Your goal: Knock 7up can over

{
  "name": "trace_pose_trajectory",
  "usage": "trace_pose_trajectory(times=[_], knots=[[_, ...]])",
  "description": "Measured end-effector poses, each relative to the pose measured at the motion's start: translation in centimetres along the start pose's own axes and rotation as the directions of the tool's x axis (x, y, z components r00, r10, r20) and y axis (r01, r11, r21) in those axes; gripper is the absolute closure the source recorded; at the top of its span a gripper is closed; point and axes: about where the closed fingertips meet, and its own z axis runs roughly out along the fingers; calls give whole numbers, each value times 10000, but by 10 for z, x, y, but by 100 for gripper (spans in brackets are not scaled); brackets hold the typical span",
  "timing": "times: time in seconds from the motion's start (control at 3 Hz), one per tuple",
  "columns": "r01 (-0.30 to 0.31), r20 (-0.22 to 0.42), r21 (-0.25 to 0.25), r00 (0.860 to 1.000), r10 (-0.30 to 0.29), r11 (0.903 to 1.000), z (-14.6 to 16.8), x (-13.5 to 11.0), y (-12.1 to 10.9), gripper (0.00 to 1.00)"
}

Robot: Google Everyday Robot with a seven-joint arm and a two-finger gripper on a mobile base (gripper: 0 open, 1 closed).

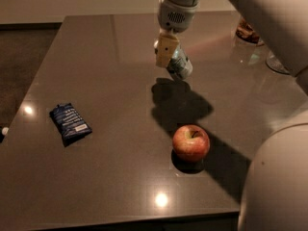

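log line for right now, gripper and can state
gripper: at can, far from table's front edge | can: tilted, not yet flat | apple: nearer front, apart | packet: image left, apart

The arm [262, 18] is white and smooth, with rounded shells. Its wrist [176, 14] has a grey patch of small holes. The tan gripper [168, 57] is at upper centre.

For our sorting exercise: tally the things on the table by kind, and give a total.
Can: 1, tilted, at the gripper over the table's far half
Apple: 1
Blue packet: 1
Jar: 1
Clear glass item, partly hidden: 1
Total: 5
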Motion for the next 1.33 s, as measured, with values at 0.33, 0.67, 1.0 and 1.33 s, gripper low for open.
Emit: trace_pose_trajectory(times=[0.33, 0.67, 1.0, 1.33], knots=[[864, -765, -99, 9933, -869, 9962, 15, 1, -1, 67], [1503, -1341, -286, 9791, -1527, 9882, 27, 1, 0, 44], [2206, -1746, -598, 9579, -2277, 9735, 38, 2, 2, 21], [2944, -1995, -1027, 9297, -3097, 9501, 48, 4, 7, 1]])
